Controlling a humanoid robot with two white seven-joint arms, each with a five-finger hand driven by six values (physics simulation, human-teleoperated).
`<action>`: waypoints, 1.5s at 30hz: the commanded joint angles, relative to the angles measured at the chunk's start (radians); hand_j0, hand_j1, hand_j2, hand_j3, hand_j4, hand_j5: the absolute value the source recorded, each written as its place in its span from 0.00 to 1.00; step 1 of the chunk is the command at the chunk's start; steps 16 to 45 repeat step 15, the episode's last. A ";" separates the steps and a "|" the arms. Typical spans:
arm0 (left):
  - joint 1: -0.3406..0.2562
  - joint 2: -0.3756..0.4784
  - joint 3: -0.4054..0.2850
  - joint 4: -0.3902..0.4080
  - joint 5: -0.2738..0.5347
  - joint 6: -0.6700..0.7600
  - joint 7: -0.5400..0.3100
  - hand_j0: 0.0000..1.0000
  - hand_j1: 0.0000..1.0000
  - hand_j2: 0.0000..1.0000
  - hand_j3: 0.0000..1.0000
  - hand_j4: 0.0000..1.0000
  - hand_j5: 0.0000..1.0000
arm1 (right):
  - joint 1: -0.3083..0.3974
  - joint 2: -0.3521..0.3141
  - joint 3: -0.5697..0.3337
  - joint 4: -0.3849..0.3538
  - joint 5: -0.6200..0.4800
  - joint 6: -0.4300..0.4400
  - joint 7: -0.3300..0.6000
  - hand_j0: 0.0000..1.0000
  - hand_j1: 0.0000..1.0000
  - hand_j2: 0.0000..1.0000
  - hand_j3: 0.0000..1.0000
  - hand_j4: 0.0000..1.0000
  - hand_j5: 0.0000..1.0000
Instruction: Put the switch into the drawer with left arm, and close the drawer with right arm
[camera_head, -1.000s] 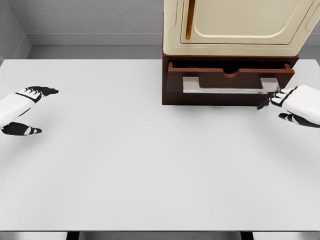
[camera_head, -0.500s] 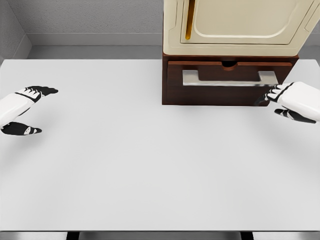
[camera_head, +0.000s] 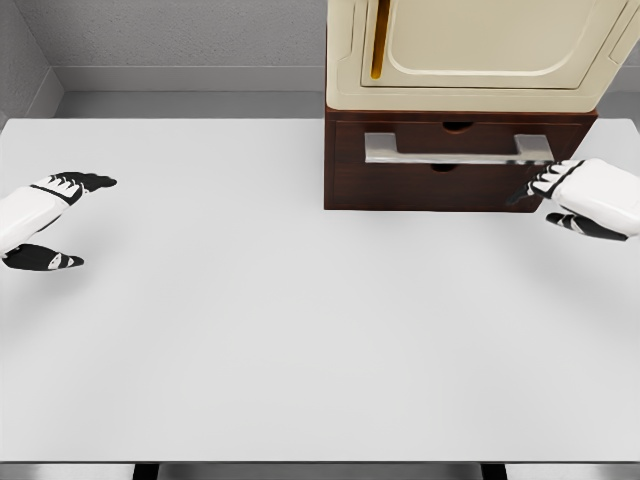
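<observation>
Two brown drawers sit pushed shut under the cream box (camera_head: 470, 55). No switch shows. Right hand (camera_head: 585, 195) touches the silver handle (camera_head: 458, 152), fingers loose. Left hand (camera_head: 45, 220) rests spread, holding nothing.

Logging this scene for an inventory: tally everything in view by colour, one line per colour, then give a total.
White: 4 - table, left hand, right hand, cream cabinet
Brown: 2 - drawers, looking pushed in
Silver: 1 - handle
Gold: 1 - cabinet handle
Total: 8
No switch is in view.
</observation>
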 joint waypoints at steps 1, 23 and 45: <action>0.000 0.001 0.001 -0.001 0.007 0.002 0.001 1.00 1.00 1.00 1.00 1.00 1.00 | -0.002 -0.001 0.000 0.003 -0.005 0.001 -0.001 0.68 0.68 0.68 0.68 0.68 0.68; 0.009 -0.001 0.016 -0.002 0.009 0.002 -0.001 1.00 1.00 1.00 1.00 1.00 1.00 | 0.077 -0.114 -0.012 -0.023 -0.019 0.001 -0.011 0.69 0.69 0.69 0.69 0.69 0.69; 0.009 -0.001 0.016 -0.002 0.009 0.002 -0.001 1.00 1.00 1.00 1.00 1.00 1.00 | 0.077 -0.114 -0.012 -0.023 -0.019 0.001 -0.011 0.69 0.69 0.69 0.69 0.69 0.69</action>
